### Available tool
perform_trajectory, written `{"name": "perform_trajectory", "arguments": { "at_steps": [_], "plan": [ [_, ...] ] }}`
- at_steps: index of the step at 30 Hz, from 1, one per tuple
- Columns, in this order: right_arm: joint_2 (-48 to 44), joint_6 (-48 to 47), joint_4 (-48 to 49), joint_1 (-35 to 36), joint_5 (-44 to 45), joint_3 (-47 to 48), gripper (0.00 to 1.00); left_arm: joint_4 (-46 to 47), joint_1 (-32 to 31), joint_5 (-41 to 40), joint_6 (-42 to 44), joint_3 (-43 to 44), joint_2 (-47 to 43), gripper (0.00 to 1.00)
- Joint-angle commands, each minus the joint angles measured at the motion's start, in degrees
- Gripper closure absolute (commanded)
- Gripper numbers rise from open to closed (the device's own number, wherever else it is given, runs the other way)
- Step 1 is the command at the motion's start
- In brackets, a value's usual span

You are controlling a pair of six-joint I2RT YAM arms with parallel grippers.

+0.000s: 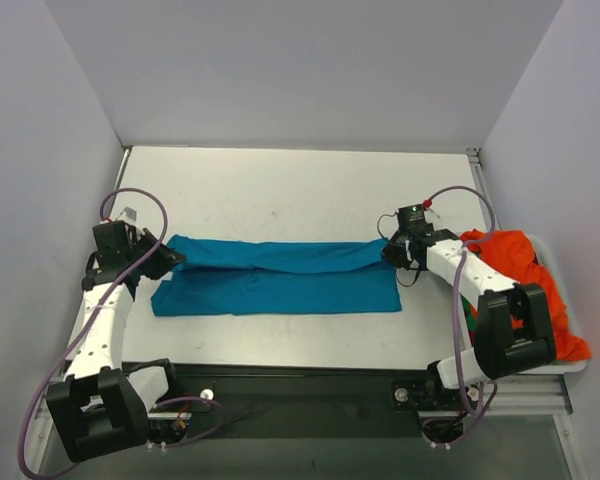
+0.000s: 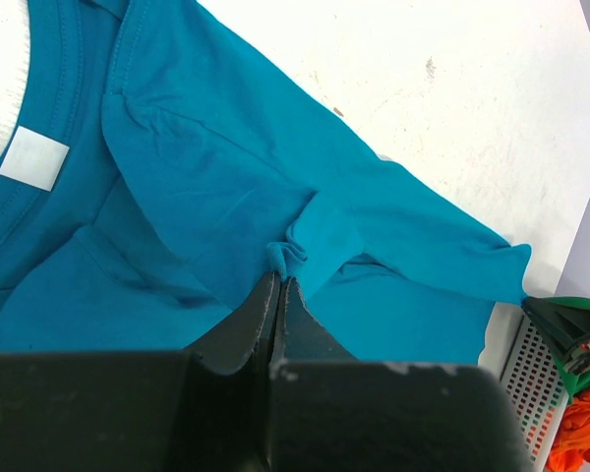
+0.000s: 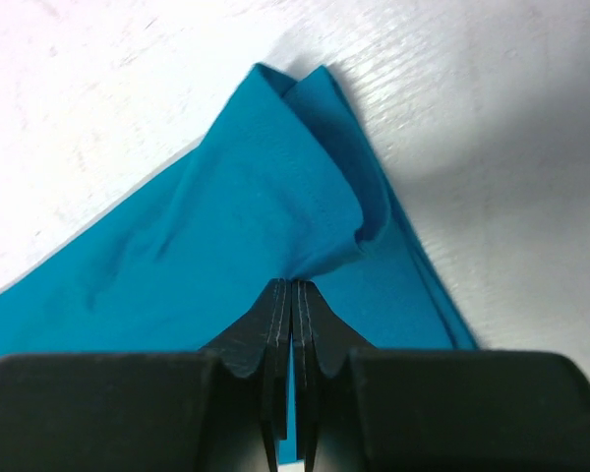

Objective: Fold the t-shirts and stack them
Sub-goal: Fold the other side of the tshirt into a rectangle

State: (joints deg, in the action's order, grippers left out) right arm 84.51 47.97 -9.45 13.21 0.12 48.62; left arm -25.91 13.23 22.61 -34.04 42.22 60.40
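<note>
On the scuffed white worktop (image 1: 280, 190) between pale grey walls (image 1: 300, 70), holds the folded teal t-shirt (image 1: 280, 285) at both ends with left hand (image 1: 168, 258) and right hand (image 1: 388, 254), each clamped on cloth.

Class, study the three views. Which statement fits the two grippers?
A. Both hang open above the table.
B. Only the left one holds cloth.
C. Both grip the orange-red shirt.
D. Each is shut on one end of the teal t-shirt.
D: the left gripper and the right gripper each pinch a bunched fold of the teal t-shirt, at opposite ends of it.
</note>
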Motion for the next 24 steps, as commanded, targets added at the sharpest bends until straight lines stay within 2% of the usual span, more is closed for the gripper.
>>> {"name": "perform_trajectory", "arguments": {
  "at_steps": [1,19,23,24],
  "plan": [
    [-3.82,0.20,-2.32,1.73,2.16,-1.68,1.00,3.06,0.39,0.86,-0.15,1.03,0.07,1.00],
    [-4.26,-0.94,-1.36,3.49,5.59,-7.93,1.00,1.04,0.30,-0.20,0.38,-0.64,0.24,1.00],
    [-5.14,-1.56,-1.27,3.66,4.72,-7.93,0.87,-0.19,0.30,-0.46,-0.76,-3.88,-0.63,1.00],
    [-5.49,-1.73,-1.44,3.58,4.37,-8.01,0.84,-0.19,0.39,-0.46,-1.72,-4.85,-0.98,0.94]
  ]
}}
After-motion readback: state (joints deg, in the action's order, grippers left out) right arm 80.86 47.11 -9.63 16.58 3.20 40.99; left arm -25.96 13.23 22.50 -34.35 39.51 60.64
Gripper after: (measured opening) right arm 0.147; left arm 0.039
